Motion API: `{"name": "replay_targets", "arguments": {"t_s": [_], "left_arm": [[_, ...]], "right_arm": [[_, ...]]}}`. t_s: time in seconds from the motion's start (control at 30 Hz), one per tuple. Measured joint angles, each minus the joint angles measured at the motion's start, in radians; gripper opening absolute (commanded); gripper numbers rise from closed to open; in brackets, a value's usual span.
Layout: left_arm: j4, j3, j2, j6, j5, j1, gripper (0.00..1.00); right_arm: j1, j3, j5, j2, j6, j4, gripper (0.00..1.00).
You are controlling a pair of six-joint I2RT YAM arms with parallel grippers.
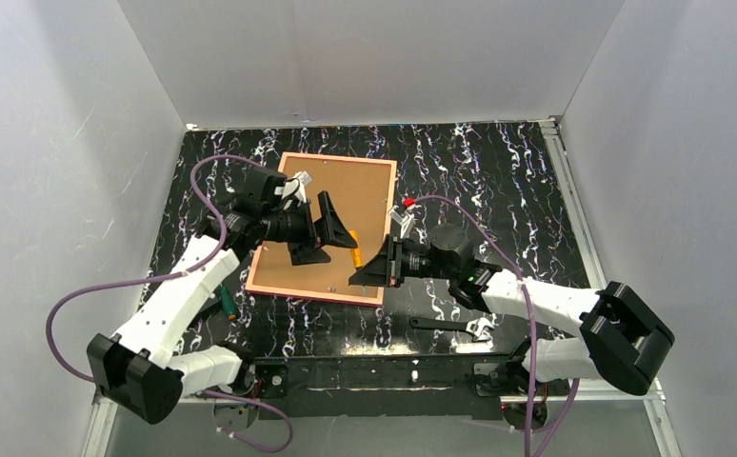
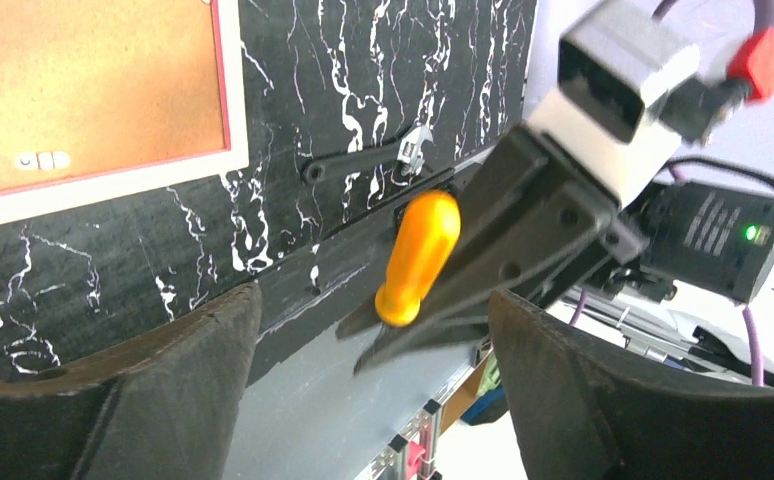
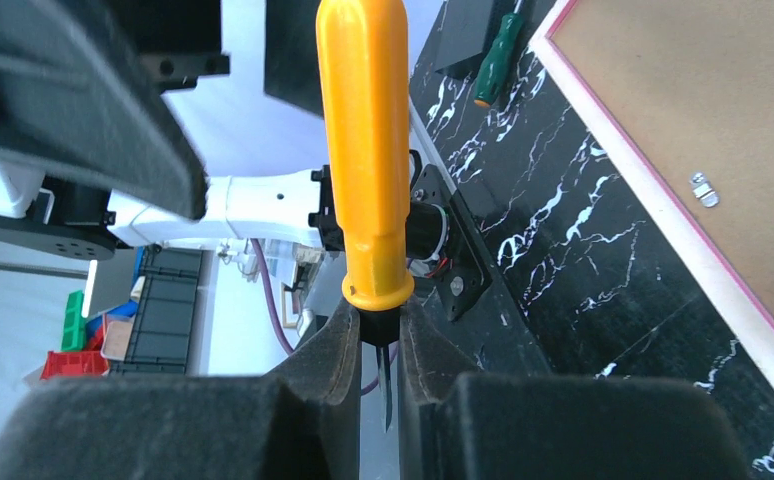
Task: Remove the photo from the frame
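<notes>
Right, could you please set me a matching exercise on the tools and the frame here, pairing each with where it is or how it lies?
1 orange screwdriver
2 green screwdriver
3 wrench
4 frame

A brown back facing up
B held by the right gripper
C lying beside the left arm
D lying near the right arm

Pairs: 1-B, 2-C, 3-D, 4-A

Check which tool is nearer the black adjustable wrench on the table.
Right. The right tool, shut on an orange-handled screwdriver, sits at the pink-bordered frame's right edge, nearest the black wrench; the left tool, open, is over the frame's brown back, farther away.
</notes>
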State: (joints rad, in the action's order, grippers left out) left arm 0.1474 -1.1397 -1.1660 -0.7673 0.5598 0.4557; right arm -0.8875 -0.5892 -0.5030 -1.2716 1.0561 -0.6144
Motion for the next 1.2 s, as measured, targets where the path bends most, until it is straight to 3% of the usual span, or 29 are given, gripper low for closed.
{"name": "replay_targets", "arguments": {"t_s": [0.27, 0.4, 0.47, 0.67, 0.77, 1.03, 1.13, 1.2], "left_arm": [[-0.068, -0.015, -0.088, -0.035, 0.002, 0.018, 0.37], [-0.070, -0.017, -0.089, -0.036, 0.013, 0.024, 0.01], [-0.070, -0.021, -0.090, -0.025, 0.015, 0.024, 0.00], [-0.070, -0.052, -0.143, -0.022, 0.083, 0.022, 0.00], [-0.063, -0.082, -0.182, -0.021, 0.176, 0.027, 0.00], [-0.044, -0.106, -0.203, 0.009, 0.279, 0.039, 0.00], [-0.037, -0.117, -0.204, 0.026, 0.274, 0.037, 0.00], [-0.029, -0.129, -0.204, 0.044, 0.270, 0.037, 0.00]], "right_arm": [[-0.058, -0.006, 0.027, -0.008, -0.008, -0.016, 0.01], [-0.062, -0.018, 0.045, -0.006, -0.022, 0.018, 0.01], [-0.063, -0.027, 0.050, -0.004, -0.033, 0.044, 0.03], [-0.064, -0.106, 0.079, 0.033, -0.087, 0.241, 0.53], [-0.064, -0.177, 0.111, 0.051, -0.144, 0.372, 0.59], [-0.028, -0.253, 0.101, 0.065, -0.215, 0.519, 0.56], [-0.006, -0.259, 0.073, 0.063, -0.216, 0.534, 0.47], [-0.002, -0.278, 0.050, 0.051, -0.221, 0.545, 0.31]]}}
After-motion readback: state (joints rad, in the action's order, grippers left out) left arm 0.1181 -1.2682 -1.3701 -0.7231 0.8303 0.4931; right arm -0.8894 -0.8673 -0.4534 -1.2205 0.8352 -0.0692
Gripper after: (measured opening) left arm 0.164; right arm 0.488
